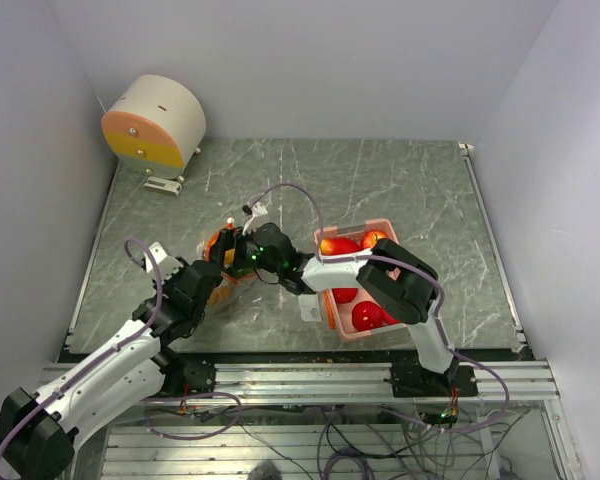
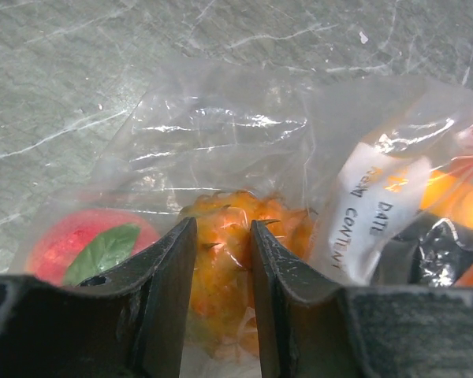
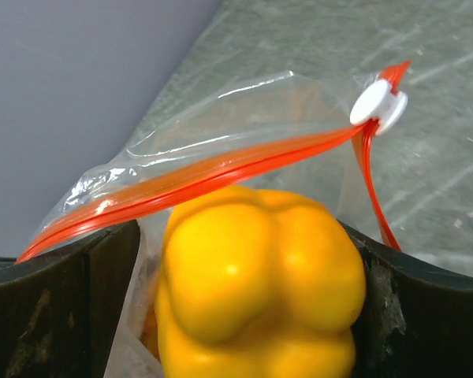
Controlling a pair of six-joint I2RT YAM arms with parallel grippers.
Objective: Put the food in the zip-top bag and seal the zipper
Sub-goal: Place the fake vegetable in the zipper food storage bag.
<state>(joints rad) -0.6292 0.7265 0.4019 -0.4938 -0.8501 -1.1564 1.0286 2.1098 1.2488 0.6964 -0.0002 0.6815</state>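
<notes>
The clear zip-top bag (image 2: 221, 134) lies on the grey table, its red zipper (image 3: 221, 169) open with the white slider (image 3: 378, 106) at one end. Inside it are a pink peach (image 2: 71, 236) and the bumpy orange fruit (image 2: 225, 236). My left gripper (image 2: 223, 260) is part open over the orange fruit; it also shows in the top view (image 1: 218, 278). My right gripper (image 3: 240, 260) is wide open around the yellow pepper (image 3: 299, 268) at the bag's mouth, reaching across from the right (image 1: 238, 252). Red apples (image 1: 365, 315) lie in the pink basket (image 1: 380, 225).
The pink basket stands right of the bag, under my right arm. A white and orange cylinder (image 1: 155, 120) sits at the back left corner. White walls close in the table on three sides.
</notes>
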